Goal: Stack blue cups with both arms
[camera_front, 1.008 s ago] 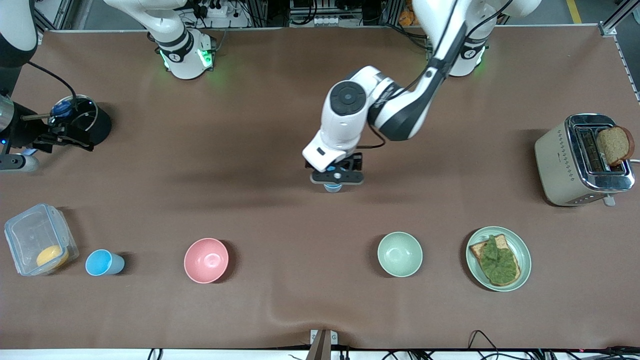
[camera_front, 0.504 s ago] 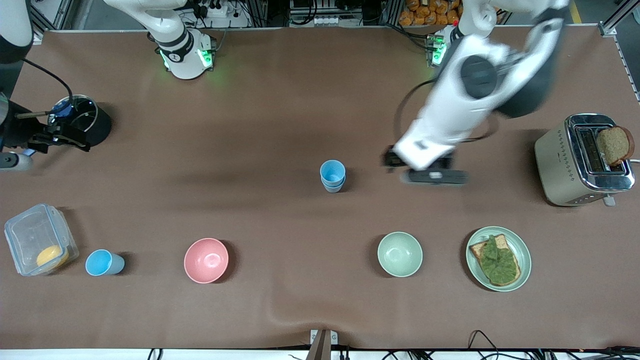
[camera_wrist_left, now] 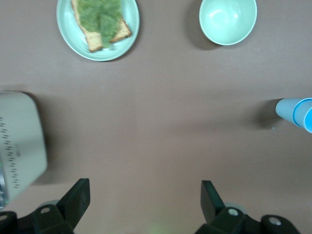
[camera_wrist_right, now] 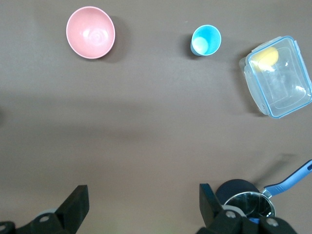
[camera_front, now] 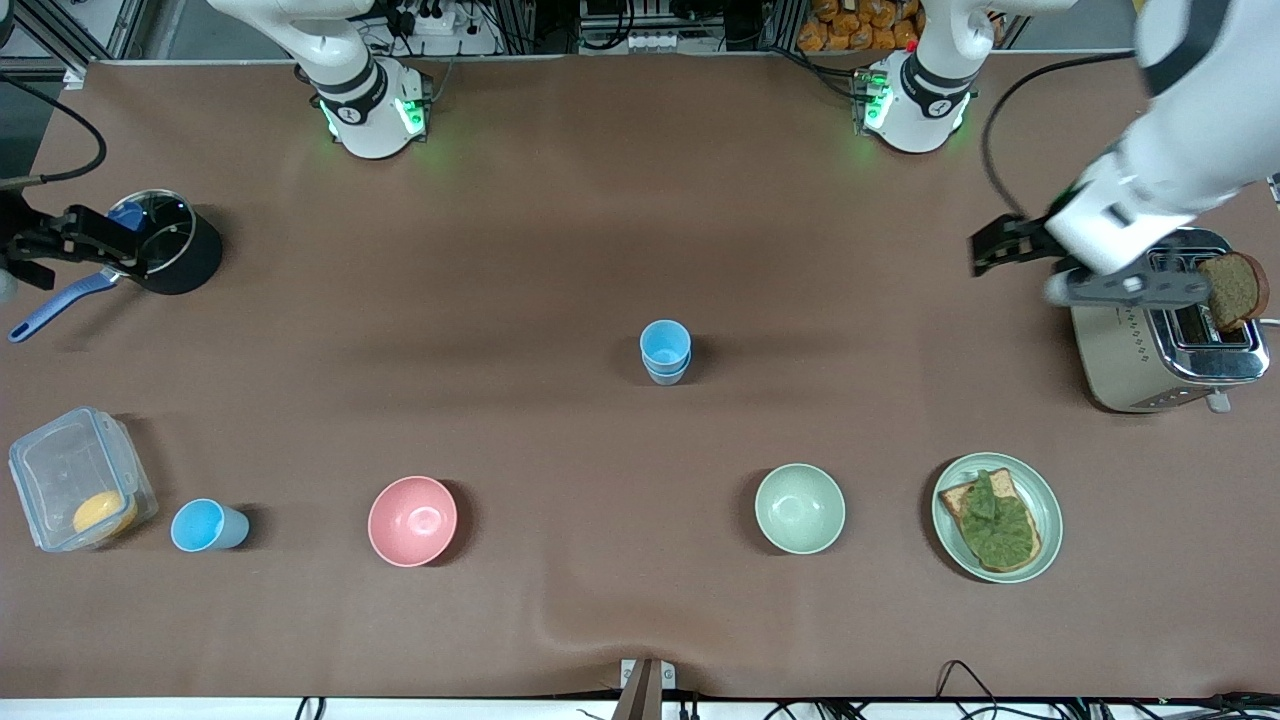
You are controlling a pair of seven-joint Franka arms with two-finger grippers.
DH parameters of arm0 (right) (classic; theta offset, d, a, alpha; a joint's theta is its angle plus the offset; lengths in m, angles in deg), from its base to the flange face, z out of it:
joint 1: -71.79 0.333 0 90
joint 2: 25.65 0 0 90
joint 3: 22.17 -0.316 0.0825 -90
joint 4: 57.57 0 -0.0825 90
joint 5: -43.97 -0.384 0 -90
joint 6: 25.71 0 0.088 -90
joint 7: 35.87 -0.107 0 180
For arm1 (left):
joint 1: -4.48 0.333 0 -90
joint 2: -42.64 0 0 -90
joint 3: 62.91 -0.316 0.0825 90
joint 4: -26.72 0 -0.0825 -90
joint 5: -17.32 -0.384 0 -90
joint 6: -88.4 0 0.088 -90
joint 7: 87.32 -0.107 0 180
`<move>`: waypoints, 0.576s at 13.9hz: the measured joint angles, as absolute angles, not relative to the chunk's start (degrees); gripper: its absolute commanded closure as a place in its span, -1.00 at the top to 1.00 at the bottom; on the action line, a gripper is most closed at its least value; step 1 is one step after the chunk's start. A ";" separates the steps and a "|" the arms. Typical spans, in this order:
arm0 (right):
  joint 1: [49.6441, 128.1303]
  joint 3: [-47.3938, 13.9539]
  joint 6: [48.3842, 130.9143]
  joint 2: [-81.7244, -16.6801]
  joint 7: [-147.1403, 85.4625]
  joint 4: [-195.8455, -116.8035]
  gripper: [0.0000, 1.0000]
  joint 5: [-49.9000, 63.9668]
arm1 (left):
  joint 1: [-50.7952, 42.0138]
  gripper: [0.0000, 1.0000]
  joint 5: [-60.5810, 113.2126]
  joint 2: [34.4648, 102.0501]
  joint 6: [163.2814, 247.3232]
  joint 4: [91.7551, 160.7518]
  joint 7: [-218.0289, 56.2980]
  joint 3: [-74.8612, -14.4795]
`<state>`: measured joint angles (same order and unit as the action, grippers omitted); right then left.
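Two blue cups [camera_front: 665, 352] stand nested one in the other at the middle of the table; they also show in the left wrist view, blue cups [camera_wrist_left: 296, 112]. One more blue cup [camera_front: 205, 525] stands alone beside the clear box, seen too in the right wrist view as a blue cup [camera_wrist_right: 205, 40]. My left gripper [camera_front: 1125, 288] hangs open and empty high over the table beside the toaster; left gripper [camera_wrist_left: 144, 200] shows only bare table between its fingers. My right gripper [camera_front: 70, 243] is open and empty beside the black pot; right gripper [camera_wrist_right: 142, 204].
A pink bowl [camera_front: 412, 520] and a pale green bowl [camera_front: 799, 508] sit nearer the front camera than the stack. A plate [camera_front: 1045, 535] holds toast with greens. The toaster [camera_front: 1150, 350] holds bread. A clear box [camera_front: 70, 470] and a black pot [camera_front: 185, 260] are at the right arm's end.
The left gripper left the nested cups at mid-table and swung up and away to beside the toaster. The right gripper rose a little by the pot.
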<state>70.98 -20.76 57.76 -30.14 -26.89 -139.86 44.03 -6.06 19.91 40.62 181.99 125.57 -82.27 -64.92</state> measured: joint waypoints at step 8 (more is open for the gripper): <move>67.31 -19.61 59.32 -30.73 -26.26 -138.52 1.00 44.04 | -3.80 1.00 17.75 36.73 175.75 124.16 -89.64 -72.07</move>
<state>67.31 -19.61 59.32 -30.73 -26.26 -138.52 44.04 -3.80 17.75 36.73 175.75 124.16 -89.64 -72.07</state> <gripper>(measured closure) 0.000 0.000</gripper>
